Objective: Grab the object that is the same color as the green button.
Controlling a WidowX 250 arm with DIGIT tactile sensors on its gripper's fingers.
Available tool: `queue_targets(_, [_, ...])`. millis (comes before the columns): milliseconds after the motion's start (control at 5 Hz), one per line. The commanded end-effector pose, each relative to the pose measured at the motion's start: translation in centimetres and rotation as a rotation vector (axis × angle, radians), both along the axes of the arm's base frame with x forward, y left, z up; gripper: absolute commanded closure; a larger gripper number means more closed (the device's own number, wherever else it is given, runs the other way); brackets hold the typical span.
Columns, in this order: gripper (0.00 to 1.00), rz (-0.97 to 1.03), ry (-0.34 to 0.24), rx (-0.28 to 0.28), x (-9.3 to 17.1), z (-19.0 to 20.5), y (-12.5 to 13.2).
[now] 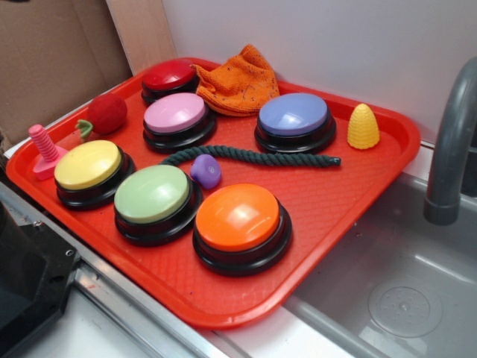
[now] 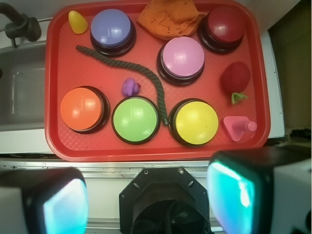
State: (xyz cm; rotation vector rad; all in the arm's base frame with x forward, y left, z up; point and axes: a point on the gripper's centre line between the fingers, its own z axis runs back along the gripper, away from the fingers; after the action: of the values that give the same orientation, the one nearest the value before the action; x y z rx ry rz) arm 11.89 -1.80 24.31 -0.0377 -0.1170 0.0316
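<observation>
A dark green twisted rope [image 1: 253, 156] lies on the red tray [image 1: 350, 194], running from beside the pink button to below the blue button. In the wrist view the rope [image 2: 141, 73] curves down between the green and yellow buttons. The pale green button [image 1: 152, 195] sits at the tray's front, also in the wrist view [image 2: 135, 118]. A small purple lump [image 1: 206, 170] rests next to the rope. My gripper [image 2: 148, 204] is open and empty, high above the counter in front of the tray. It does not show in the exterior view.
On the tray stand yellow [image 1: 88, 165], orange [image 1: 238, 218], pink [image 1: 176, 113], blue [image 1: 294, 115] and red [image 1: 169, 77] buttons, an orange cloth [image 1: 238, 80], a yellow corn [image 1: 364, 127], a strawberry [image 1: 106, 114] and a pink screw [image 1: 46, 149]. A sink [image 1: 395, 283] and faucet [image 1: 451, 149] are at right.
</observation>
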Motion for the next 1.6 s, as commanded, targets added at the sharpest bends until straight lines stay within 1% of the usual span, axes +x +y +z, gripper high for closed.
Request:
queue_targets(0, [0.0,0.0,0.0,0.0,0.0,0.0,0.0])
queue_targets(200, [0.0,-0.118,-0.058,0.038,2.1,-1.4,-0.1])
queue_targets(400, [0.0,-0.24,-0.106,0.118,5.0,-3.7,-0.5])
queue_targets(600, [0.0,-0.408,-0.149,0.15,7.5,-5.9,-0.8])
queue_targets(800, [0.0,-0.585,-0.256,0.168,10.9,-8.7,-2.1])
queue_targets(1000, [0.0,-0.715,-0.268,0.124,12.8,-10.9,-2.9])
queue_targets(1200, [0.0,-0.79,-0.291,0.078,15.3,-14.2,-2.7])
queue_targets(1400, [0.0,-0.818,-0.262,0.083,17.1,-16.6,-3.1])
